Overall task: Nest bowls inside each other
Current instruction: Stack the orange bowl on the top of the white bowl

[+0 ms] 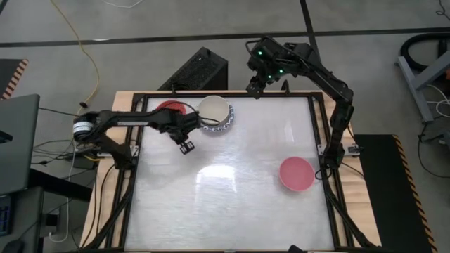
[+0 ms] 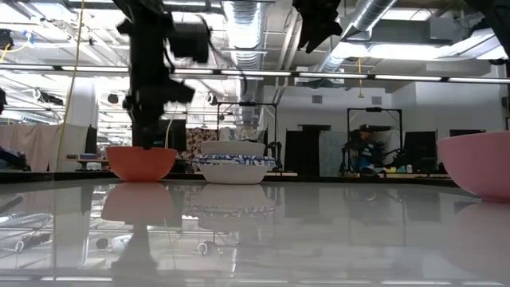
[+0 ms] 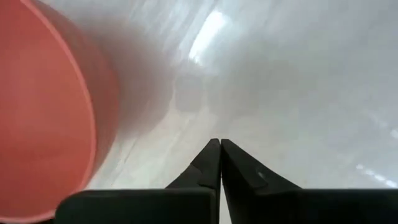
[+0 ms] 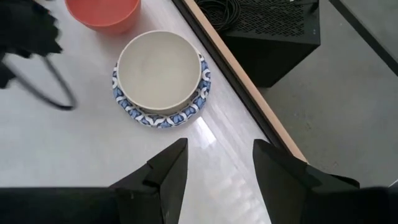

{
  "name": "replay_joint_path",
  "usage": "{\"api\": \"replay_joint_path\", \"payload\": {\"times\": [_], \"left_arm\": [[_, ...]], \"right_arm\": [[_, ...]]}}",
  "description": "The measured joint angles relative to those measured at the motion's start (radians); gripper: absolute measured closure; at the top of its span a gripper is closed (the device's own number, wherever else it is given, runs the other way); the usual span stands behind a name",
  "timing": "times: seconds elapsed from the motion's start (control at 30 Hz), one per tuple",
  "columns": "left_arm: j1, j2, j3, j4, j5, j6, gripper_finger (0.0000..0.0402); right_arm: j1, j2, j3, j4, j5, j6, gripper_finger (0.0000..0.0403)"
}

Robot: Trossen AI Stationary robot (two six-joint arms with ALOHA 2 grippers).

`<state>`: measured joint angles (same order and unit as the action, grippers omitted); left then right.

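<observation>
A white glossy table [image 1: 232, 204] seen from above, with two dark robot arms mounted at its left and right sides. The left gripper [image 1: 186, 147] hangs over bare tabletop just beside a red bowl [image 1: 169, 108]; its fingers [image 3: 208, 163] are pressed fully together and hold nothing. Right of the red bowl, near the far edge, sits a stack of bowls — a plain cream bowl [image 1: 214, 109] nested inside at least one white bowl with a blue-patterned rim [image 4: 142, 114]; how many patterned bowls lie beneath cannot be told from these views. A pink bowl [image 1: 296, 173] stands alone, well apart, near the table's right edge. The right gripper [image 1: 254, 87] is raised over the far edge, beside the stack, its fingers partly open and empty — a black box [image 4: 273, 34] sits on the floor beyond the table.
</observation>
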<state>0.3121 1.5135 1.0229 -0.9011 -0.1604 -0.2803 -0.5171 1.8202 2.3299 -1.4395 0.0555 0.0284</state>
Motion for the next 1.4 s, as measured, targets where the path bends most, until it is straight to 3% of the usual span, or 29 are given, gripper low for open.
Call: {"api": "replay_joint_path", "payload": {"times": [0.27,0.4,0.57,0.63,0.87,1.03,1.23,1.4], "left_arm": [[-0.007,-0.227,0.001,-0.055,-0.059,0.012,0.0399],[0.04,-0.276,0.001,-0.07,-0.065,0.077,0.0368],[0.099,-0.251,0.001,-0.042,0.057,0.178,0.0293],[0.112,-0.219,0.001,-0.045,0.057,0.221,0.026],[0.138,-0.079,0.001,-0.039,-0.112,0.241,0.0184],[0.16,-0.007,0.001,0.018,-0.074,0.278,0.0181],[0.191,0.094,0.001,0.064,-0.112,0.309,0.0194],[0.206,0.169,0.0,0.062,-0.061,0.302,0.0253]], "right_arm": [[0.0,0.0,0.0,0.009,-0.001,-0.003,0.02],[0.0,0.0,0.0,0.011,-0.001,-0.003,0.02],[0.0,0.0,0.0,0.008,-0.006,0.005,0.02],[0.0,0.0,0.0,0.008,-0.006,0.008,0.02],[0.0,0.0,0.0,0.002,-0.006,0.008,0.02],[0.0,0.0,0.0,0.003,-0.006,0.008,0.02],[0.0,0.0,0.0,0.0,-0.005,0.008,0.02],[0.0,0.0,0.0,-0.007,-0.005,0.007,0.02]]}}
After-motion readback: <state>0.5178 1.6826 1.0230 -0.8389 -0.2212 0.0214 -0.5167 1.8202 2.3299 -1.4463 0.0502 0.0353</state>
